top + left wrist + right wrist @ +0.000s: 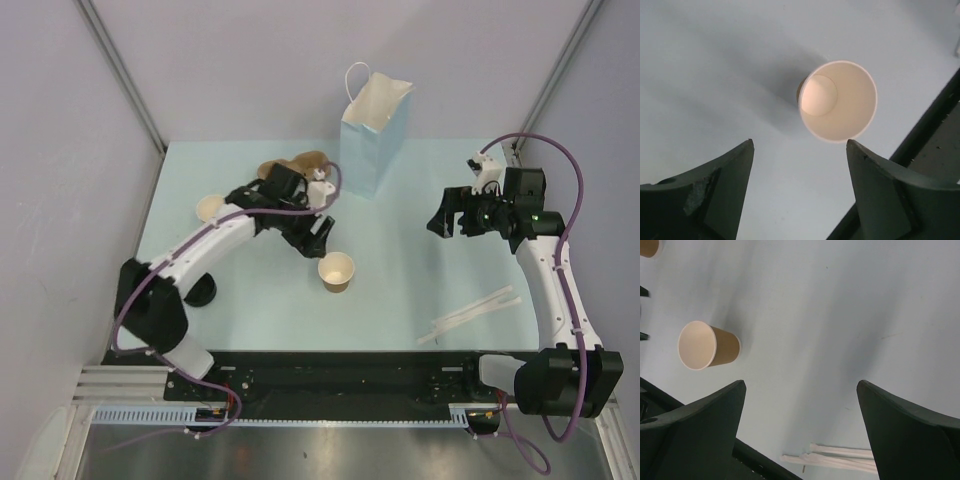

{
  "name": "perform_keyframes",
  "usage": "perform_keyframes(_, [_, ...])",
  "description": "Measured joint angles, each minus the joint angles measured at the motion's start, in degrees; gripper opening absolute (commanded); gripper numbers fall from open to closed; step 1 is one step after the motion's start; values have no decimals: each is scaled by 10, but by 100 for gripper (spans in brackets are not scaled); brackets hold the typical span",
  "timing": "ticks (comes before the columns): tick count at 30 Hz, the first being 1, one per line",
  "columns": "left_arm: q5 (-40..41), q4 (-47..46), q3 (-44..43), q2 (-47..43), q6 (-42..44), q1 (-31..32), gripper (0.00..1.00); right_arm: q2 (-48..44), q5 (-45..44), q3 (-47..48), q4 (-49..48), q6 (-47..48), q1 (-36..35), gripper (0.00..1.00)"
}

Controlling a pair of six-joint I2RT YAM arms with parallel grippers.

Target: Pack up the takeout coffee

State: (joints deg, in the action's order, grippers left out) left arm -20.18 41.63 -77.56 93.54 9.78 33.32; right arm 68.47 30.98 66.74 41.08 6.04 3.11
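No brown cup with a black lid shows clearly in any view. A lidless tan cup [336, 271] with a cream inside stands mid-table; it also shows in the left wrist view [837, 100] and the right wrist view [707, 345]. My left gripper [314, 239] hovers just behind this cup, jaws open and empty [800, 145]. The blue paper bag [375, 130] stands open at the back centre. My right gripper [447, 222] is open and empty [801, 385] over bare table, right of the bag.
A black round thing [200, 290] sits half hidden by the left arm; I cannot tell if it is a lid alone. A second lidless cup [208, 207] and brown paper items [295, 162] lie back left. Wrapped straws [470, 315] lie front right [840, 457].
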Motion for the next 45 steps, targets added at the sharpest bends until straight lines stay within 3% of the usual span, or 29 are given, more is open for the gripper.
perform_keyframes(4, [-32,34,-17,-90,28,-80,84,0,7,0,-6,0,-10,100])
perform_keyframes(8, [-57,95,-18,-167,82,-226,83,2,8,0,-9,3,-35,99])
perform_keyframes(14, [-73,215,-11,-186,207,-430,70,22,10,1,-10,4,-58,100])
perform_keyframes(18, [-55,255,49,-204,283,-508,63,31,17,2,-10,4,-64,100])
perform_keyframes(23, [-20,252,168,-234,320,-516,50,33,19,3,-9,4,-68,100])
perform_keyframes(28, [6,217,229,-235,321,-508,48,34,19,5,-7,5,-68,100])
perform_keyframes(34, [25,168,268,-234,306,-476,38,42,19,5,-6,5,-68,100])
perform_keyframes(45, [36,106,272,-195,271,-441,38,43,19,5,0,7,-68,100])
